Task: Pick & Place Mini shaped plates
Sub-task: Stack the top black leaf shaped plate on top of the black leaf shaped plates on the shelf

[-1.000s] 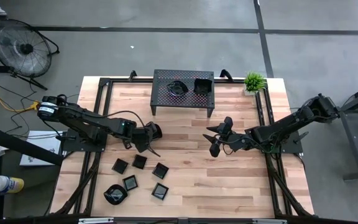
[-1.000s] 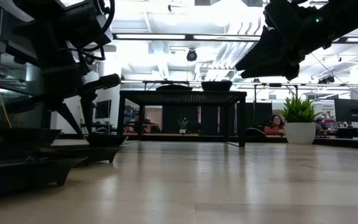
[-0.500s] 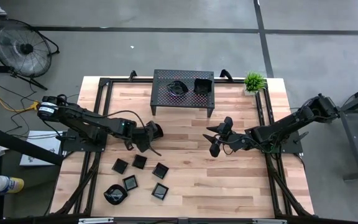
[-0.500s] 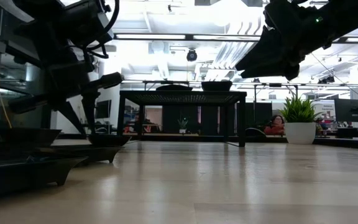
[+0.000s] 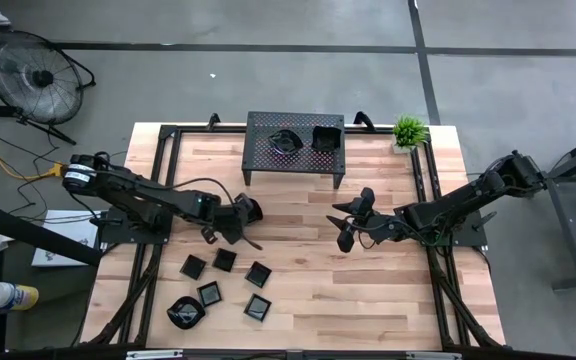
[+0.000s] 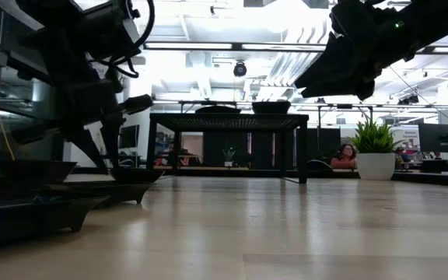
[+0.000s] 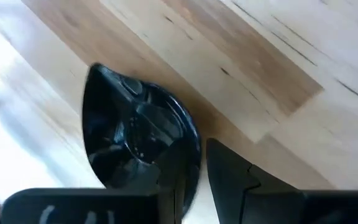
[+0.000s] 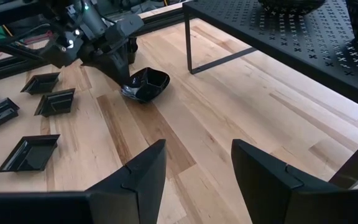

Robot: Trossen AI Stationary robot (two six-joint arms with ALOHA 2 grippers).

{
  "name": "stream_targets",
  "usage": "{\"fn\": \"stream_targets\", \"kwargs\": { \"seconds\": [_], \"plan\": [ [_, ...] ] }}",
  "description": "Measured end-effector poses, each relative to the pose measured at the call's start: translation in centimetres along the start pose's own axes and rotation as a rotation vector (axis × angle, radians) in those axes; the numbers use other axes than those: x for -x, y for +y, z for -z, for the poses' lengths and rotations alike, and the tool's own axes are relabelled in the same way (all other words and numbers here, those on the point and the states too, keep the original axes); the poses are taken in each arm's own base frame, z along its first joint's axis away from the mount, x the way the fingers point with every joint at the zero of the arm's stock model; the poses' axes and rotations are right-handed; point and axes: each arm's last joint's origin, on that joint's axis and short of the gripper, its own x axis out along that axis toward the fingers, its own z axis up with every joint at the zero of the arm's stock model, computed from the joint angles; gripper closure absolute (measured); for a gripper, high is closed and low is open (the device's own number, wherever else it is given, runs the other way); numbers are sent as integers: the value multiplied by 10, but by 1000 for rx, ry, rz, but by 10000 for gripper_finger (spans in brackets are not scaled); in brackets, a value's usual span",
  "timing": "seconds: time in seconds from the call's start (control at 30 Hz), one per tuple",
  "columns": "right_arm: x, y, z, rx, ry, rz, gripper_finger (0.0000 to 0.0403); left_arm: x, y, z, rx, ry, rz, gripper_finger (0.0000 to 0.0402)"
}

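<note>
left pincer (image 5: 239, 232): part open around the rim of a leaf-shaped plate (image 8: 145, 83) resting on the surface (image 5: 388, 290) | six more plates (image 5: 225, 260) just below it toward the surface's near edge | right pincer (image 5: 340, 226): spread, empty, hanging well apart | farthest: rack (image 5: 295, 147) carrying two plates

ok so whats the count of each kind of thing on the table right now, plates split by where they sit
loose plates on the table: 6
plates on top of the rack: 2
teardrop plate at the left hand: 1
rack: 1
potted plant: 1
total: 11
</note>
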Motion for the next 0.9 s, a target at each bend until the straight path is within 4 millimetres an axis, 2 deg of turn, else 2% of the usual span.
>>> {"fn": "stream_targets", "kwargs": {
  "seconds": [0.2,0.6,0.9],
  "plan": [
    [0,0,0,1,-2,5,226,-11,-3,-1,5,42,19,341],
    [0,0,0,-2,-2,7,226,-11,0,0,19,94,-46,343],
    [0,0,0,-2,-3,8,226,-10,0,0,23,91,-45,397]
  ]
}}
